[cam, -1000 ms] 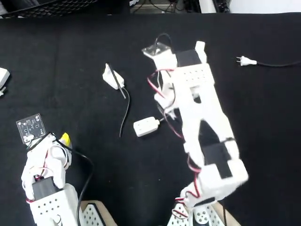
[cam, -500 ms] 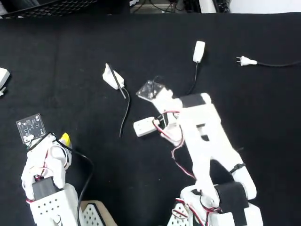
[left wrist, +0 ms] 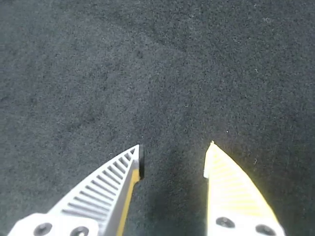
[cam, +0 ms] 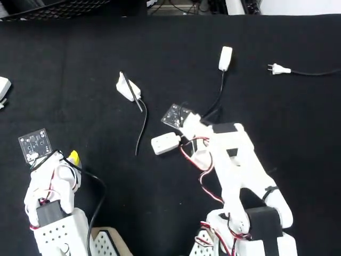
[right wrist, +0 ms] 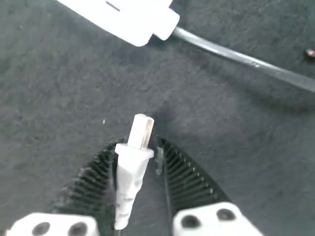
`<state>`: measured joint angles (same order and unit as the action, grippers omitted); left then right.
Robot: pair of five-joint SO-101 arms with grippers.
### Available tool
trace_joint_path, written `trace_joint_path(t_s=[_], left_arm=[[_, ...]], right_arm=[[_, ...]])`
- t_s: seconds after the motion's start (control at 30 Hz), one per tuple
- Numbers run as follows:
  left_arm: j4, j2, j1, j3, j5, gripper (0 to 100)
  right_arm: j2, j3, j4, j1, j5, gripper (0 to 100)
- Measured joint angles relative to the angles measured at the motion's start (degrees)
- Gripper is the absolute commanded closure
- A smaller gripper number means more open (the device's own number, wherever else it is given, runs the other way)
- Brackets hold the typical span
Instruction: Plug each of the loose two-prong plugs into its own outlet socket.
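Observation:
My right gripper [right wrist: 138,147] is shut on a white two-prong plug [right wrist: 132,167], whose prongs stick out past the fingertips toward a white outlet socket [right wrist: 128,14] a short way ahead on the black cloth. From above, this gripper [cam: 178,118] sits just right of and behind that socket [cam: 165,143]. A second white socket [cam: 225,57] lies farther back, its dark cable running toward the right gripper. Another loose plug [cam: 278,69] lies at the far right. My left gripper [left wrist: 174,147] is open over bare cloth, at the table's near left [cam: 63,156].
A white plug-like piece [cam: 128,88] with a black cable lies left of centre. A small dark square card [cam: 34,143] sits beside the left arm. A white object [cam: 2,88] shows at the left edge. The table [cam: 80,42] is covered in black cloth.
The right arm has pulled back from the far middle of the table toward the near white socket, uncovering the far socket. The left arm has not moved.

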<state>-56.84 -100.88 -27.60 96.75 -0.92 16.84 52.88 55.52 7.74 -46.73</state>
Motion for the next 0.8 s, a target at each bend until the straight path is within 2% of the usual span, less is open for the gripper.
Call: trace_joint_path(t_s=[0.2,0.43,0.8], left_arm=[[0.0,0.0,0.0,0.0,0.0,78],[0.0,0.0,0.0,0.0,0.0,78],[0.0,0.0,0.0,0.0,0.0,78]], right_arm=[[0.4,0.2,-0.2,0.0,0.0,91.8],[0.4,0.4,-0.2,0.0,0.0,82.7],[0.4,0.4,-0.2,-0.4,0.0,83.0]])
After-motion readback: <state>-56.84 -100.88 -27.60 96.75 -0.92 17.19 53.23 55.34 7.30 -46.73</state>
